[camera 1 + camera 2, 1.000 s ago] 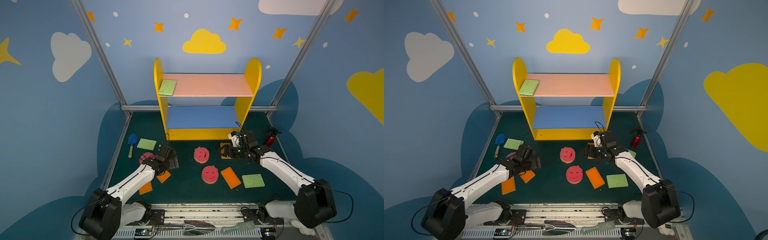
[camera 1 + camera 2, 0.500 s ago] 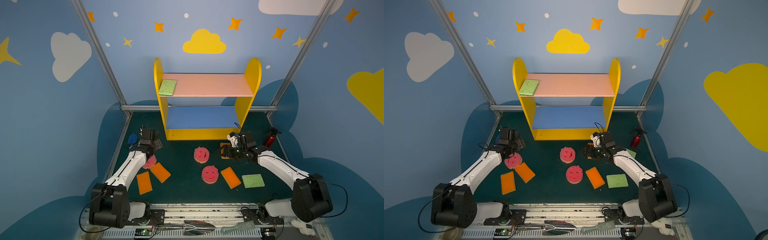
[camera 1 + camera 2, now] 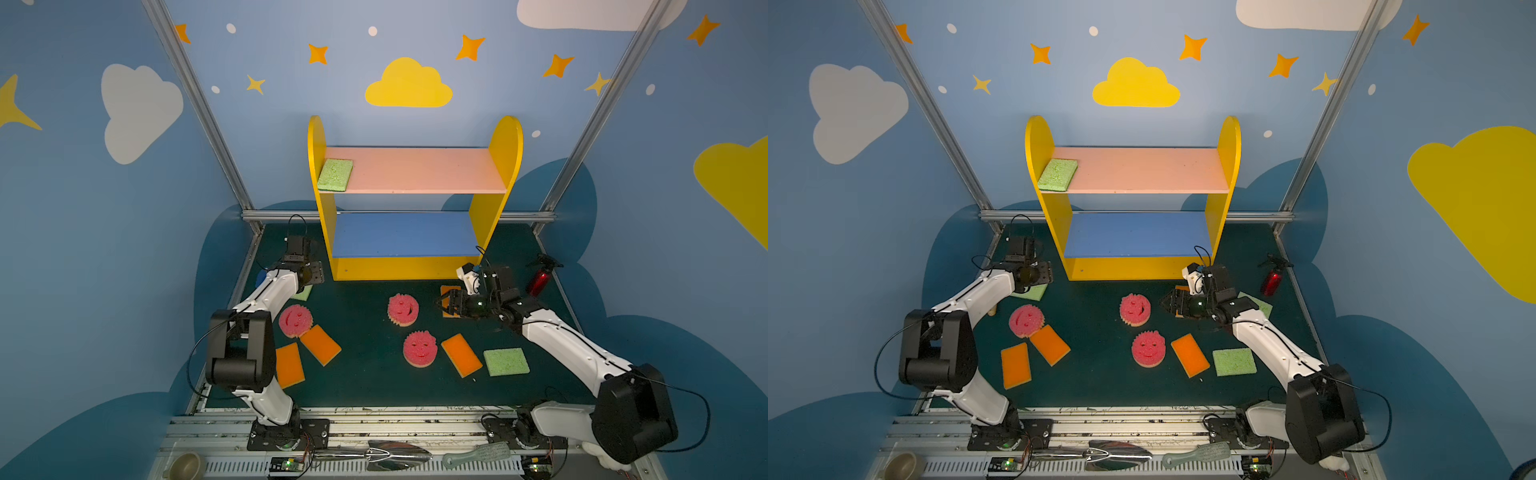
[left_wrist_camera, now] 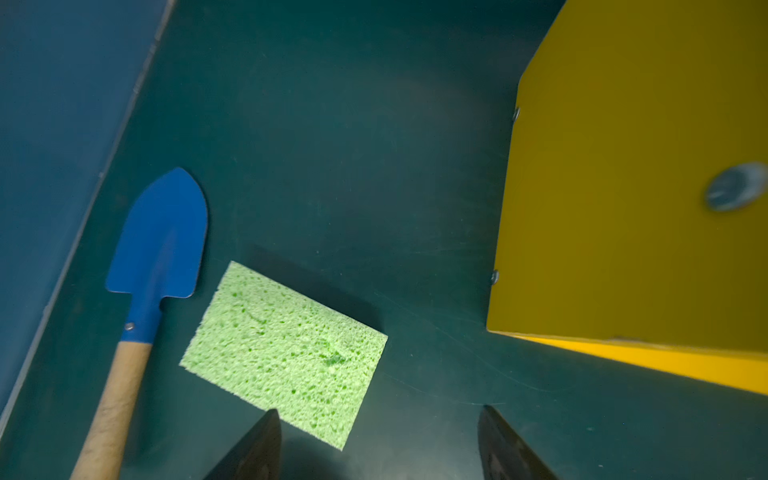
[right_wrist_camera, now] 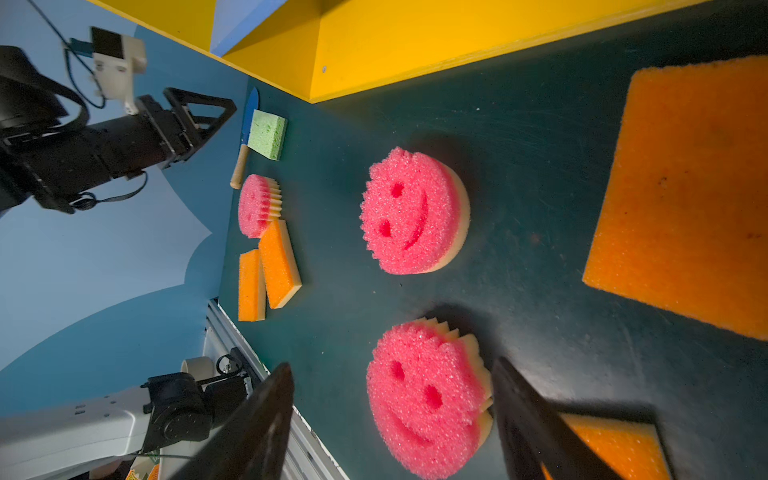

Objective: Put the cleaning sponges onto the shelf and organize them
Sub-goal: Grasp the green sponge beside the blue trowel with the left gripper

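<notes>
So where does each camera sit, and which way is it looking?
Top views: high above the robot's base, looking down at the yellow two-tier shelf; the left arm and right arm show.
Left wrist: on the left arm, looking down at a light green porous rectangular sponge and blue wooden-handled trowel; open left gripper shows.
Right wrist: on the right arm, looking across at round pink smiley sponges; open right gripper and left arm show.
Shared: both wrist views catch that green sponge.

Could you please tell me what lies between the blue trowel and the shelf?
A light green sponge lies flat beside the trowel; the rest of the way to the shelf is bare mat, as the left wrist view shows.
</notes>
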Tool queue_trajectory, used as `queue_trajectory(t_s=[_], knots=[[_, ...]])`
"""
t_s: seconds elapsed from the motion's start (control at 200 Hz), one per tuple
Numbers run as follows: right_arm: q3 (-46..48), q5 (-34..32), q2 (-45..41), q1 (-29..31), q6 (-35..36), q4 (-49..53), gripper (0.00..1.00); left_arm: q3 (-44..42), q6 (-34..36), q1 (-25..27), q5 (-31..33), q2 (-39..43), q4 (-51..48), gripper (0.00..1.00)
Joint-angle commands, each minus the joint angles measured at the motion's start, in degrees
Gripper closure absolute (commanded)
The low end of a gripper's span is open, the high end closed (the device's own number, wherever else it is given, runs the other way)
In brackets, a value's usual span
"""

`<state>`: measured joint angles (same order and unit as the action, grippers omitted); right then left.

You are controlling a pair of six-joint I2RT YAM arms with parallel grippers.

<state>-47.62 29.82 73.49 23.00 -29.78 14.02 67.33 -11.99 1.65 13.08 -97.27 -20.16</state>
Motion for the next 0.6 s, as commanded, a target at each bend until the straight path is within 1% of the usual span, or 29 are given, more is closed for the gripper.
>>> queue_trajectory(t_s=[0.0, 0.235, 0.345, 0.44, 0.551, 0.596], knots=[[0.92, 1.20, -2.07, -0.10, -0.37, -0.93, 0.26, 0.75, 5.24, -0.30, -2.40, -3.01, -2.83, 0.24], [1.29, 1.46, -2.57, -0.04, -0.52, -1.10, 0.26, 0.41, 6.75, -1.39, -6.75, -7.49, -1.51, 0.24], [1.27, 1.69, -2.48, -0.05, -0.63, -1.30, 0.26, 1.61, 7.06, -2.00, -5.32, -10.08, -2.76, 0.25], [1.33, 1.89, -2.40, 0.02, -0.72, -1.49, 0.26, 3.11, 6.86, -2.85, -2.82, -12.43, -4.41, 0.29], [1.57, 2.49, -2.02, 0.24, -0.98, -2.42, 0.27, 4.19, 6.91, -3.49, -1.74, -14.61, -5.41, 0.33], [1.51, 2.50, -1.74, 0.37, -0.98, -2.42, 0.27, 4.13, 6.95, -3.54, -1.49, -15.00, -5.20, 0.37]])
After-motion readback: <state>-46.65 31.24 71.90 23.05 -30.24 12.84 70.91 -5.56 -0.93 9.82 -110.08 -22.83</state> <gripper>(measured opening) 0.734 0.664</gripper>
